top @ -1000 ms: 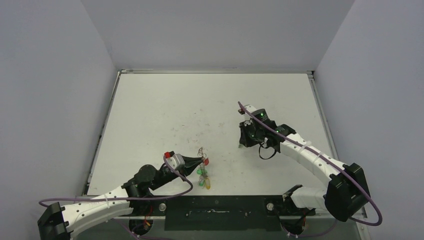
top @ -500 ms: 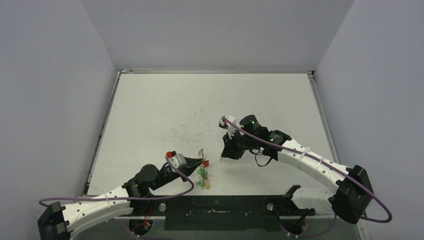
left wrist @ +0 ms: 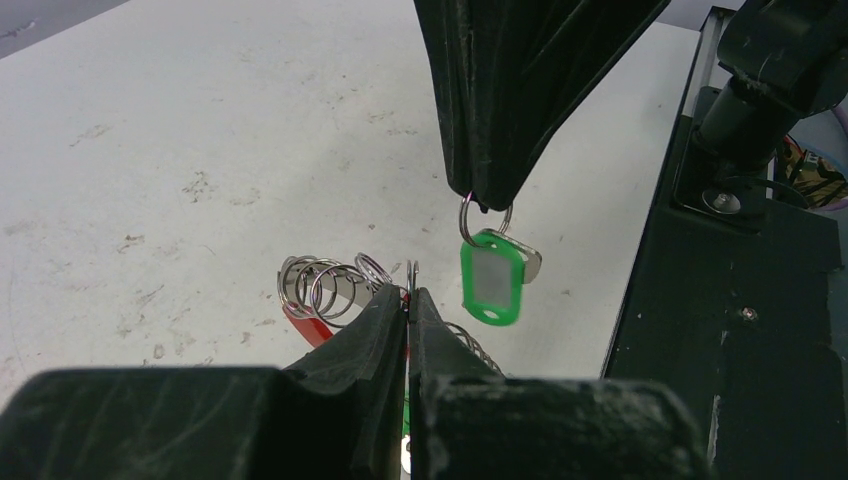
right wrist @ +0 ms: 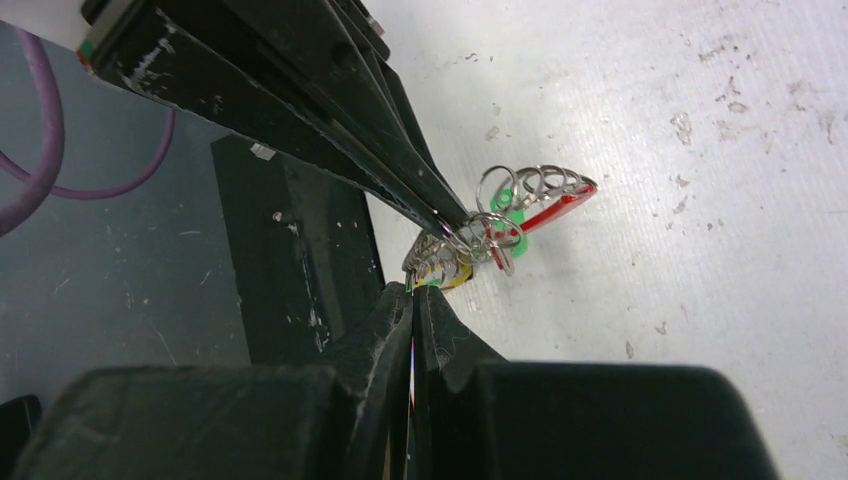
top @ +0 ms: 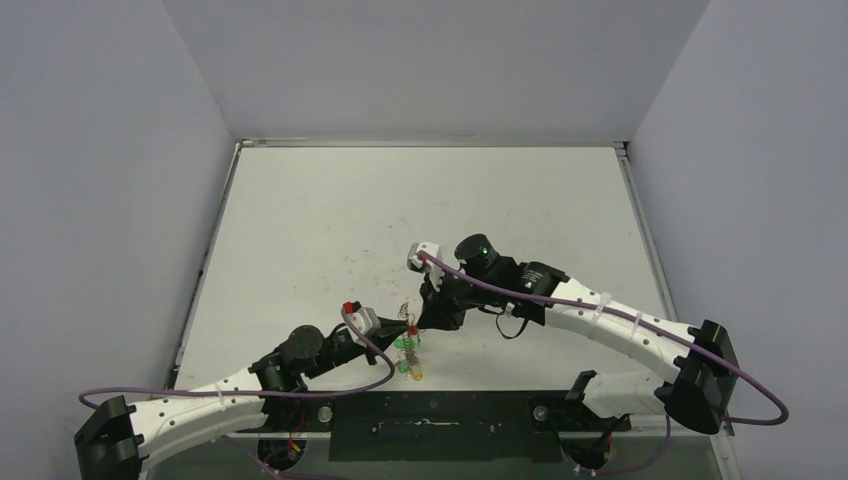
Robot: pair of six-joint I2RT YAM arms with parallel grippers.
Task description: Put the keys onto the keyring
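We count one keyring (left wrist: 325, 285), pinched in our left gripper (left wrist: 408, 297); one green key (left wrist: 492, 283) hangs from the right gripper's (left wrist: 485, 202) pressed tips just ahead; table (left wrist: 200, 120) edge close right.

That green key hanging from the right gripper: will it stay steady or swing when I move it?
Likely swings: the green key hangs loosely by its small ring from the right gripper. Probably light, being small with a thin plastic head.

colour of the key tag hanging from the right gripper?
Green key tag with a pale insert window. It shows best in the left wrist view.
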